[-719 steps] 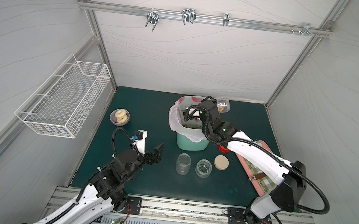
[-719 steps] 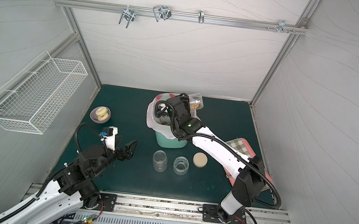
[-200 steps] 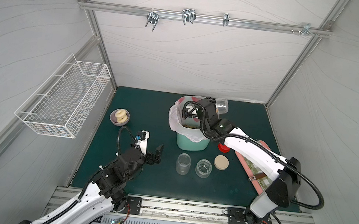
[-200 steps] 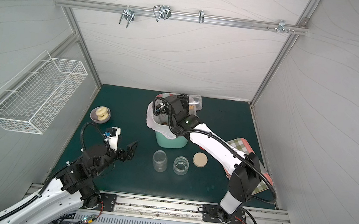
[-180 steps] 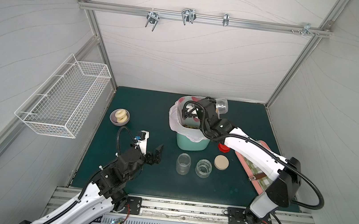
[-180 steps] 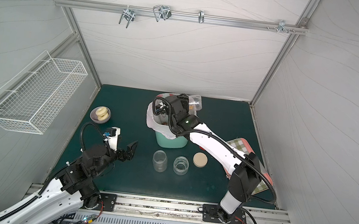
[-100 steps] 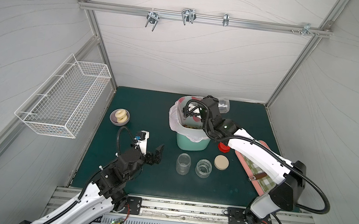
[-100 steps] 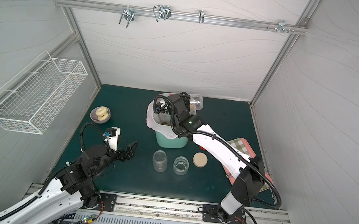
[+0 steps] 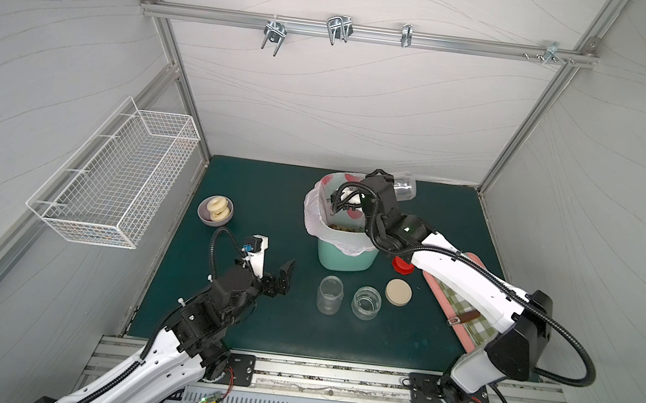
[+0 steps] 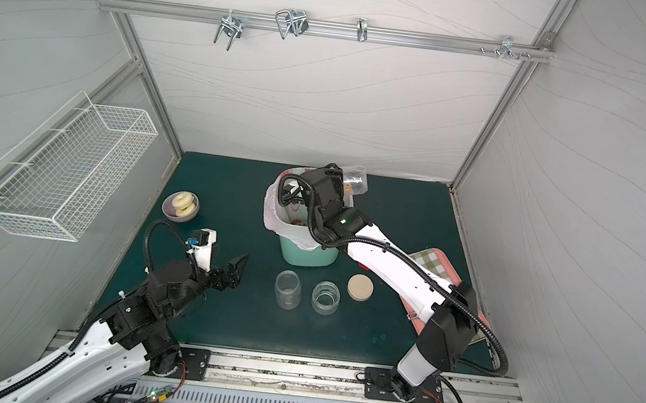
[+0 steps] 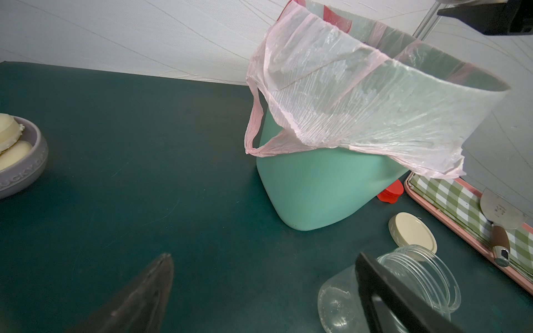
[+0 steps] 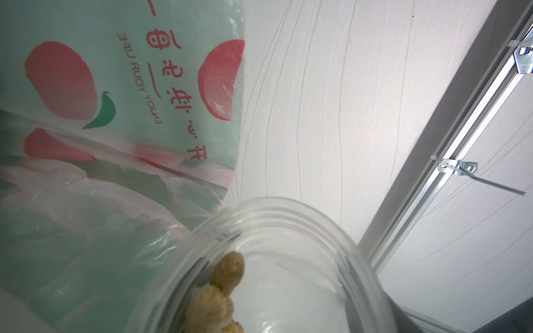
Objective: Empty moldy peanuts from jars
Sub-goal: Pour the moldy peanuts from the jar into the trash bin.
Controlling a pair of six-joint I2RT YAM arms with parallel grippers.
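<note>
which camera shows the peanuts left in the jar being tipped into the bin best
The right wrist view: it looks straight into the held jar, with the peanuts large and sharp. In a top view they are only tan specks through the jar wall. The left wrist view does not show them.

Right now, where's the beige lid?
In both top views the beige lid lies flat on the mat, just right of the squat open jar, with the red lid and green bin behind it and the pink tray further right.
</note>
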